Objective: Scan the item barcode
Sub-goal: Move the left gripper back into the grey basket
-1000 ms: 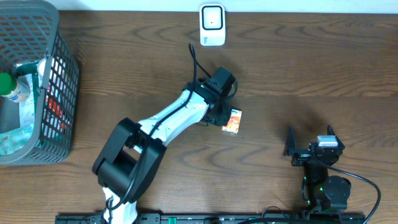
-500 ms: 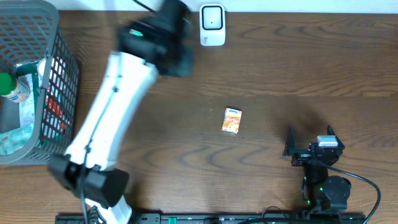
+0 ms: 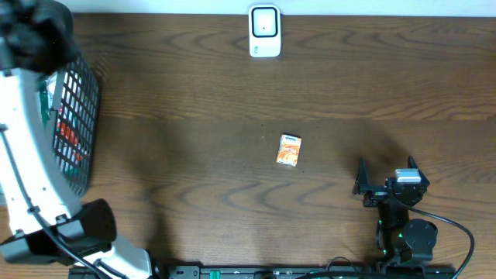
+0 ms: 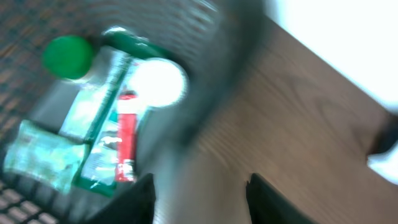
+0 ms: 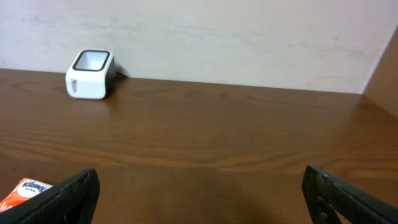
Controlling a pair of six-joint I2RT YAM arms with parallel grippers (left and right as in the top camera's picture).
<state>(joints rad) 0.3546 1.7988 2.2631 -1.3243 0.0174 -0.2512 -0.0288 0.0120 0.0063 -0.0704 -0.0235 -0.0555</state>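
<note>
The item, a small orange tissue packet (image 3: 289, 149), lies flat mid-table with nothing touching it; its corner shows in the right wrist view (image 5: 25, 191). The white barcode scanner (image 3: 264, 31) stands at the table's far edge (image 5: 91, 74). My left gripper (image 3: 39, 35) is a dark blur above the basket at the far left. In its wrist view the left gripper (image 4: 200, 186) has its fingers apart with nothing between them. My right gripper (image 3: 385, 180) rests open near the front right, and the right gripper (image 5: 205, 186) holds nothing.
A dark wire basket (image 3: 77, 116) stands at the left edge. It holds a green-capped bottle (image 4: 68, 56), a white lid (image 4: 158, 84), a red-labelled tube (image 4: 126, 134) and a pale green packet (image 4: 43, 162). A white wall runs behind the table.
My left arm left the packet on the table and swung from the centre, past the scanner, to above the basket. Its jaws have come apart. The right arm has not moved.
</note>
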